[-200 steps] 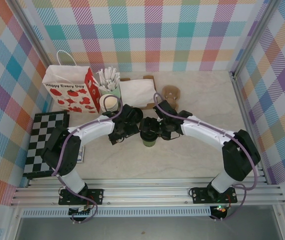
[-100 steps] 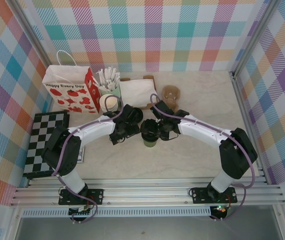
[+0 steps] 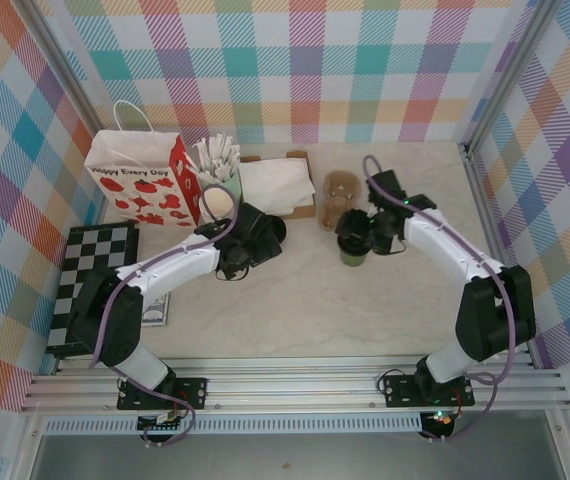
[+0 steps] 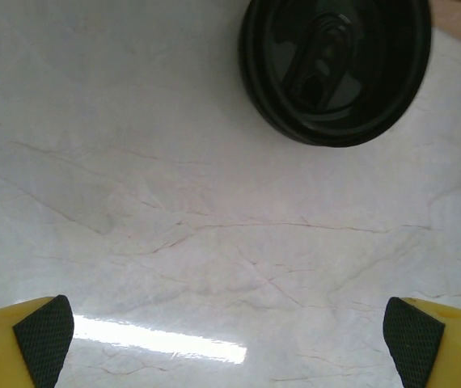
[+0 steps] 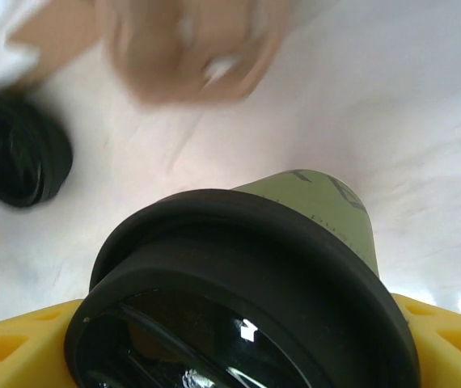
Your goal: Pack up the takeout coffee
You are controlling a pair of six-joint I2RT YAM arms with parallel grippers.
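Observation:
The takeout coffee [image 3: 353,255] is a green paper cup with a black lid [image 5: 238,299]. My right gripper [image 3: 362,234] is shut on it, its yellow fingers [image 5: 449,339] pressing either side of the lid. The cup is right of the table's centre, just in front of a brown cardboard cup carrier [image 3: 340,190]. My left gripper [image 3: 242,246] is open over bare marble left of centre, with nothing between its fingertips [image 4: 412,343]. A loose black lid [image 4: 336,69] lies on the table just beyond it.
A strawberry-print paper bag [image 3: 135,180] stands at the back left. Beside it are a cup of white stirrers [image 3: 217,160], a stack of cream-rimmed cups [image 3: 220,205] and a cardboard tray of napkins [image 3: 275,185]. A checkerboard [image 3: 90,285] lies at the left edge.
My right gripper closed on the coffee cup and carried it from the table's centre to the right and back. My left gripper rose slightly and stayed open.

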